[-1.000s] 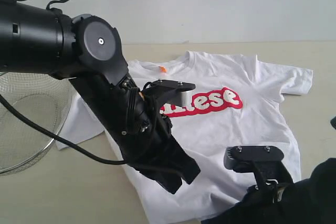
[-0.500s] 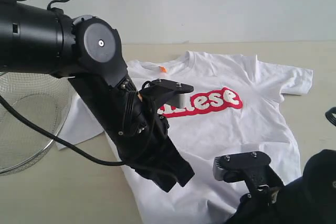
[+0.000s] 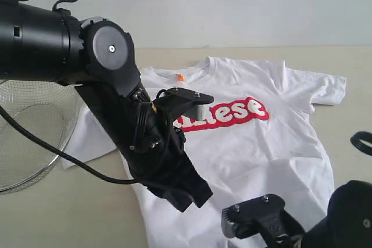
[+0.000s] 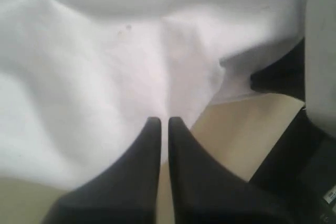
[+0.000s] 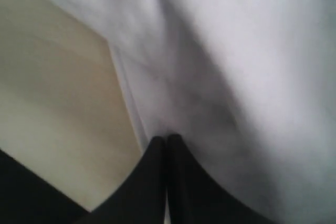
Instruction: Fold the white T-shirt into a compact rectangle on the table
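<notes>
Exterior view: left arm (image 3: pixel 145 137) covers part of the white T-shirt (image 3: pixel 256 143); jaws visible there. Wrist views: left gripper (image 4: pixel 160 121) and right gripper (image 5: pixel 167 137) closed at cloth edge; pinch unclear.

One T-shirt (image 3: pixel 273 143), one table (image 3: pixel 70 213) and one wire basket (image 3: pixel 29 143) are in view. There are two robot arms, the left arm (image 3: pixel 110 85) and the right arm (image 3: pixel 349 219), and two grippers, the left gripper (image 4: pixel 164 124) and the right gripper (image 5: pixel 167 139). The shirt carries one red print (image 3: pixel 232 113) and one orange tag (image 3: pixel 180 76).
</notes>
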Robot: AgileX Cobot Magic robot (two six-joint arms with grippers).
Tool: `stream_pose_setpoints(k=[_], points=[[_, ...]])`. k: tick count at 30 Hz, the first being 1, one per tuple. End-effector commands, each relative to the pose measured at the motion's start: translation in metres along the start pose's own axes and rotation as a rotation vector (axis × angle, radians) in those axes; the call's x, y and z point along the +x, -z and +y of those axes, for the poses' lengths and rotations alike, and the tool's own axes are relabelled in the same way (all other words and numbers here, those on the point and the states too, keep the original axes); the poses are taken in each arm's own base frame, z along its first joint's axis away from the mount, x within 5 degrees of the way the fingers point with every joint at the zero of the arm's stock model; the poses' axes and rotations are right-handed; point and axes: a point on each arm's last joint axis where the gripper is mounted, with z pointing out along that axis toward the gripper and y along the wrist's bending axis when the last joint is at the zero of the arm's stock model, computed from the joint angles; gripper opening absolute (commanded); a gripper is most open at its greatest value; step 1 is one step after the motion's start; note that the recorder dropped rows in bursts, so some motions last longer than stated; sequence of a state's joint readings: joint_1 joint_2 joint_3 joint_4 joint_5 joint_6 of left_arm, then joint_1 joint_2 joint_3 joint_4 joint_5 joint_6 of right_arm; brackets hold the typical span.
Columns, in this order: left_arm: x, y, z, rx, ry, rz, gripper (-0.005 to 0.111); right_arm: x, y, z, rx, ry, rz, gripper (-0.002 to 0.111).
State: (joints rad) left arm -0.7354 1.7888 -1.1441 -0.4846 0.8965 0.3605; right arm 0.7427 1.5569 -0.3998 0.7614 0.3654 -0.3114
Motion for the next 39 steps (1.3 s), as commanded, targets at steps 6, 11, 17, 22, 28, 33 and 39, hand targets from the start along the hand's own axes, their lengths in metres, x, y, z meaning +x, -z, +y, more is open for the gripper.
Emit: stream_pose_setpoints(k=[6, 11, 17, 22, 28, 33, 39], points=[[0.001, 0.002, 0.001, -0.026, -0.014, 0.002, 0.005, 0.031, -0.012, 0.018, -0.001, 0.083, 0.154, 0.000], [0.002, 0.002, 0.001, -0.026, -0.016, 0.005, 0.005, 0.038, -0.014, 0.027, -0.015, 0.102, 0.163, 0.000], [0.002, 0.002, 0.001, -0.029, -0.018, 0.008, 0.005, 0.036, -0.014, 0.033, -0.015, 0.135, 0.105, 0.000], [0.002, 0.002, 0.002, -0.038, -0.025, 0.004, 0.005, 0.031, -0.005, 0.036, -0.040, 0.123, 0.022, 0.000], [-0.001, 0.002, 0.009, -0.114, -0.003, -0.027, 0.005, 0.024, 0.012, 0.041, -0.084, 0.100, -0.103, 0.000], [-0.001, 0.003, 0.013, -0.153, -0.012, -0.027, 0.005, 0.021, 0.027, 0.045, -0.127, 0.089, -0.195, 0.000], [-0.003, -0.010, 0.018, -0.159, 0.006, -0.011, 0.005, 0.012, 0.042, 0.043, -0.156, 0.047, -0.312, 0.000]])
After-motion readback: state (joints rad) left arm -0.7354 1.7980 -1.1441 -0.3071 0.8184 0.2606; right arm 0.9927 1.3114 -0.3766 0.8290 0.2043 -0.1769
